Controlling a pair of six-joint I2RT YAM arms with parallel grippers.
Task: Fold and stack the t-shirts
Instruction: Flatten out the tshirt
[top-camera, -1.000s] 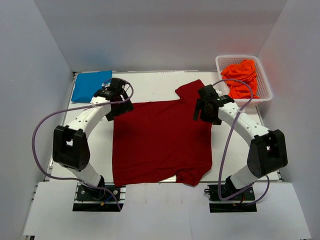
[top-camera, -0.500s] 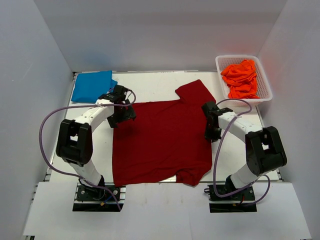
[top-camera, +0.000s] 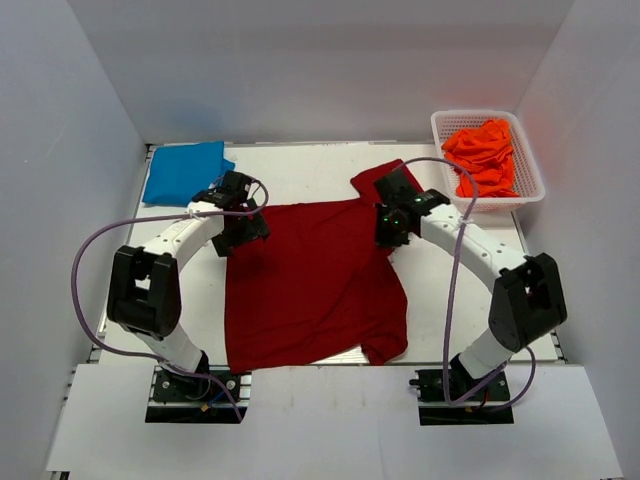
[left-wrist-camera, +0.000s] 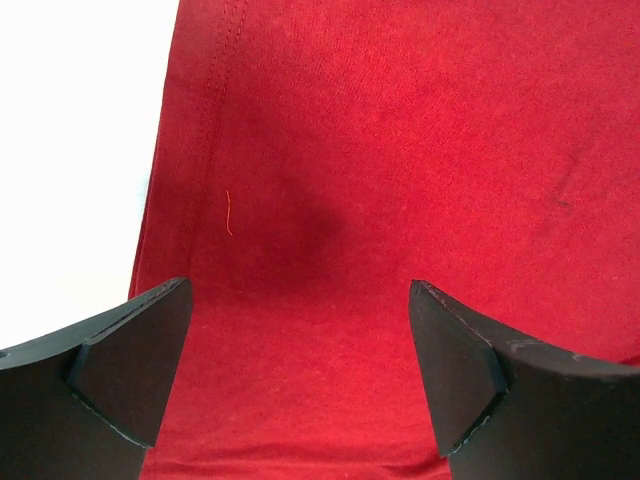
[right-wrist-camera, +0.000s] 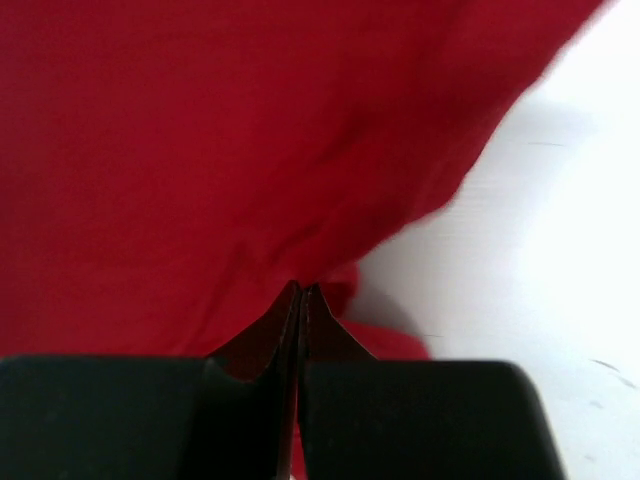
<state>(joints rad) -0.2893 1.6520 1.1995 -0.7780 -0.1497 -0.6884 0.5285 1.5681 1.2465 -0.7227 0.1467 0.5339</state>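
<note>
Closed tight, the jaws of our right gripper (right-wrist-camera: 300, 292) pinch a fold of the dark red t-shirt (top-camera: 305, 285). Those of our left gripper (left-wrist-camera: 300, 295) stand wide apart just above the same cloth, beside a stitched seam, holding nothing.

Since half a second ago our right gripper has gone from the shirt's right edge up and inward, toward the far sleeve, and the cloth has come with it. The right side now slants in, and the near right corner lies further left. Our left gripper has hardly shifted from the shirt's far left corner.

The shirt lies spread on the middle of the table (top-camera: 300, 165), mostly smooth, with one sleeve poking out at the far right and cloth bunched under the right gripper. A blue t-shirt (top-camera: 182, 172) lies folded at the far left corner, apart from the red one. Orange t-shirts (top-camera: 482, 155) are heaped in a white basket (top-camera: 478, 113) at the far right.
</note>
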